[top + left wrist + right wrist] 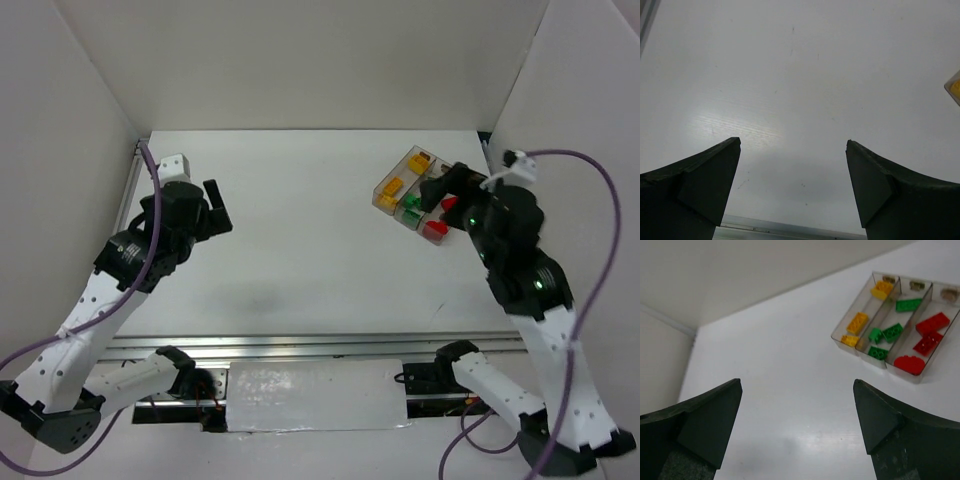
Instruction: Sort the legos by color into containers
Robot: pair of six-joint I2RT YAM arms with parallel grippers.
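Observation:
The tray has three compartments and lies at the table's far right. In the right wrist view, yellow legos lie in its left compartment, green legos in the middle one and red legos in the right one. My right gripper is open and empty. In the top view it hovers over the tray's right side and hides part of it. My left gripper is open and empty over bare table, at the far left in the top view.
White walls enclose the table on the left, back and right. A metal rail runs along the near edge by the arm bases. A yellow corner of the tray shows at the right edge of the left wrist view.

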